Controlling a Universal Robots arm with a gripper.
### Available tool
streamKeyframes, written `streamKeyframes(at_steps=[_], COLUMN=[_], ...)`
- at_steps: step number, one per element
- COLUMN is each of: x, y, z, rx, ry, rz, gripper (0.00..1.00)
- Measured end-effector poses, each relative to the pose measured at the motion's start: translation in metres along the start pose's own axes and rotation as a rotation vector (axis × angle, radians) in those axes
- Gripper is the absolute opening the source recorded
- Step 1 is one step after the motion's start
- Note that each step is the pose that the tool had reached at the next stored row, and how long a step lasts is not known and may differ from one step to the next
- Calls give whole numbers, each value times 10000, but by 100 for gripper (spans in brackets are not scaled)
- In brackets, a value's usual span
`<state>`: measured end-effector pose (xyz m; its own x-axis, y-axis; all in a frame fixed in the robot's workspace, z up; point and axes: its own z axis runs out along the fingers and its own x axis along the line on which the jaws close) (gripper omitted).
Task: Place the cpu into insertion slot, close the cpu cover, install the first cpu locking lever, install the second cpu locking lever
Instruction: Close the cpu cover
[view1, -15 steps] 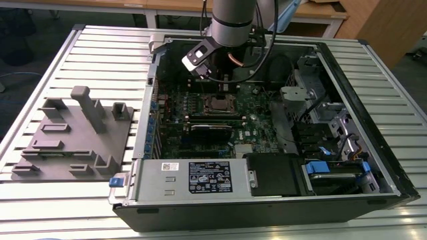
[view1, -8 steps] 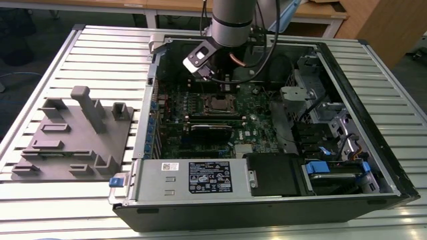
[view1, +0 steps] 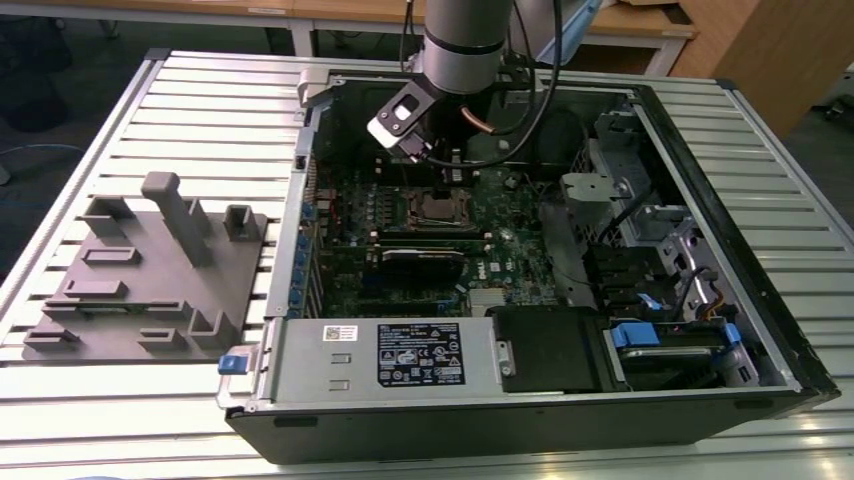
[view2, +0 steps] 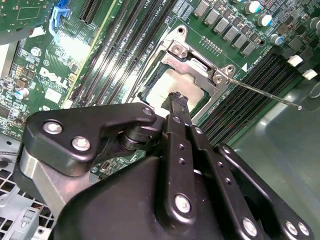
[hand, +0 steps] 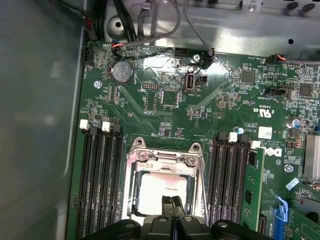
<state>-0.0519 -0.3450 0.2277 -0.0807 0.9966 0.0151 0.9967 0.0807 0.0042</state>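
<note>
My gripper (view1: 450, 170) hangs inside the open computer case, just above the insertion slot (view1: 435, 207) on the green motherboard (view1: 514, 250). In both wrist views the pale silver cpu (hand: 152, 192) (view2: 162, 87) lies in the slot. The metal cpu cover (hand: 165, 161) (view2: 197, 65) lies down around the chip as a frame. My gripper (hand: 172, 201) (view2: 177, 97) is shut, with its tips together over the chip's top and nothing between them. A thin locking lever (view2: 265, 93) sticks out sideways from the cover's corner, unlatched.
Black memory slots (hand: 102, 185) (hand: 230, 180) flank the socket on both sides. Cables (hand: 150, 42) run along the case wall behind the board. A power supply (view1: 400, 360) and drive cage (view1: 654, 220) stand in the case. A grey fixture tray (view1: 147, 275) lies on the table at the exterior view's left.
</note>
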Motion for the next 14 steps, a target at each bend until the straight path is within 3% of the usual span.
streamKeyframes(at_steps=[3, 10, 14], x=[0, 0, 0], y=[0, 0, 0], z=[0, 1, 2], rx=[2, 18, 18], ry=[0, 5, 5], rz=[-129, -1186, -1240], gripper=[11, 11, 11])
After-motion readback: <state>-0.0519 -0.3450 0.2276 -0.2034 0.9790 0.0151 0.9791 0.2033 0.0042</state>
